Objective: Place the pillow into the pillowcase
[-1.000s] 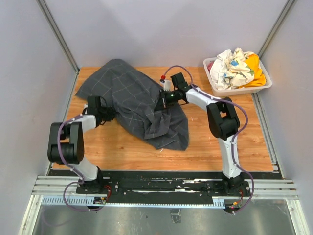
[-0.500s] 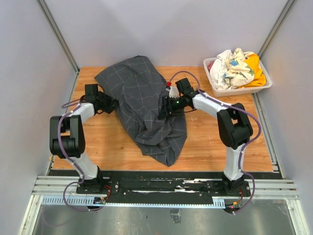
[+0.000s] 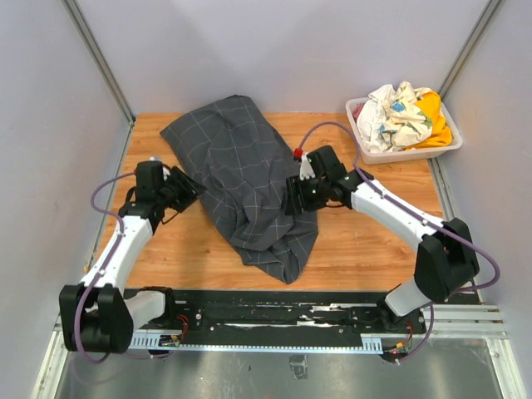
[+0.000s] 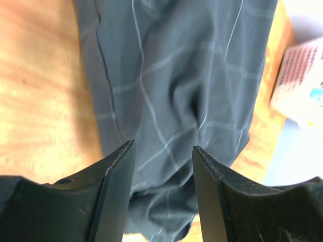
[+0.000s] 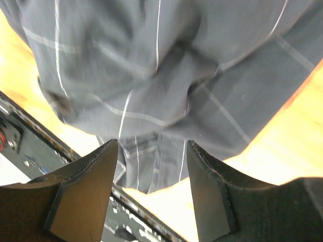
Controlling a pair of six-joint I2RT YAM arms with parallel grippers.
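The dark grey checked pillowcase [image 3: 245, 187] lies bulging and rumpled across the middle of the wooden table [image 3: 366, 249], its loose end toward the near edge. The pillow is hidden; no cream fabric shows outside the white tray. My left gripper [image 3: 184, 188] hovers open at the case's left edge, with nothing between its fingers; the left wrist view shows the pillowcase [image 4: 186, 75] below the open gripper [image 4: 163, 151]. My right gripper [image 3: 293, 195] stands open at the case's right edge, also holding nothing. In the right wrist view the pillowcase [image 5: 161, 65] fills the space beyond the open gripper [image 5: 151, 148].
A white tray [image 3: 401, 153] at the back right corner holds crumpled white, patterned and yellow cloths [image 3: 403, 112]. The black and metal base rail [image 3: 274, 316] runs along the near table edge. Grey walls close in the left, back and right sides.
Both grippers have opened and let go of the pillowcase, which was swung from the back left to lie up the middle. Both arms have risen.
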